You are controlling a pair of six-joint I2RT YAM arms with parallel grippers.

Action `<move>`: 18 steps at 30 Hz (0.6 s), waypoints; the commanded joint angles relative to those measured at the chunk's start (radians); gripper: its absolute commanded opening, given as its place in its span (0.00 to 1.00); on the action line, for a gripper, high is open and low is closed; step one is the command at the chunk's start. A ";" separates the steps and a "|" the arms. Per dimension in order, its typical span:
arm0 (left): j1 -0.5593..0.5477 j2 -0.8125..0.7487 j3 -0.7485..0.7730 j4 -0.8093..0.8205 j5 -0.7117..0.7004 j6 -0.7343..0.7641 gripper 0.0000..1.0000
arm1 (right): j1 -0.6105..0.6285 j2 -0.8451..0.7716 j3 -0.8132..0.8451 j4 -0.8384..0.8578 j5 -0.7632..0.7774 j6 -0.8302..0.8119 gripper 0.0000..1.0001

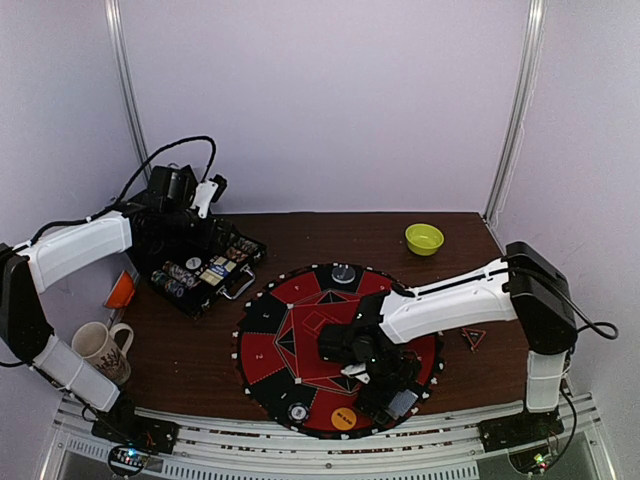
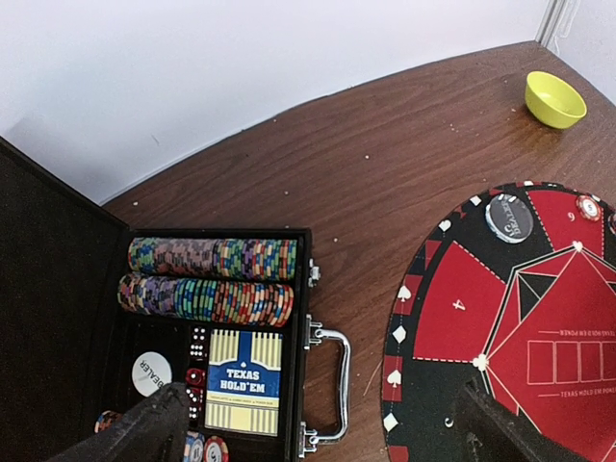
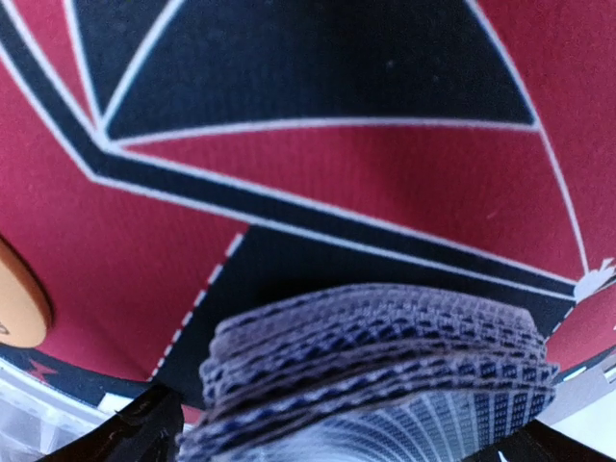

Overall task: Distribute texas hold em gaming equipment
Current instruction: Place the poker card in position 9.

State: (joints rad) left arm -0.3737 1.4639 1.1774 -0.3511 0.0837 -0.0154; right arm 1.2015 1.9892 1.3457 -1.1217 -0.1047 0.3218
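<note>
The jaws of the right gripper (image 3: 337,445) stand wide on either side of a skewed stack of playing cards (image 3: 375,356). The cards lie backs up on the mat (image 3: 385,183), directly under the hand, so we judge the hand released.

The stack is fanned, not squared. If a finger catches an overhanging card as the hand rises, we expect the pile to slide apart. Some cards could spill toward the mat's rim close to the hand, or onto the orange button disc (image 3: 14,298) just to its left. Closing again on so uneven a pile could buckle the cards.

We cannot make out the nearest cards, which are blurred and cut off. We also cannot tell whether either finger touches them, or how many cards there are.

Well away, the left gripper (image 2: 318,404) hangs released above the open case (image 2: 58,289), where rows of poker chips (image 2: 207,279) sit undealt. Its fingertips run out of frame.
</note>
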 commanded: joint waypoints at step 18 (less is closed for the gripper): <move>-0.008 -0.070 -0.061 0.150 0.057 -0.032 0.98 | 0.015 -0.464 -0.529 0.601 0.121 0.221 1.00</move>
State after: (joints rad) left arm -0.3740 1.4452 1.1210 -0.2768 0.1143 -0.0246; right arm 1.2087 1.5677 0.8867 -0.6125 -0.0124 0.5026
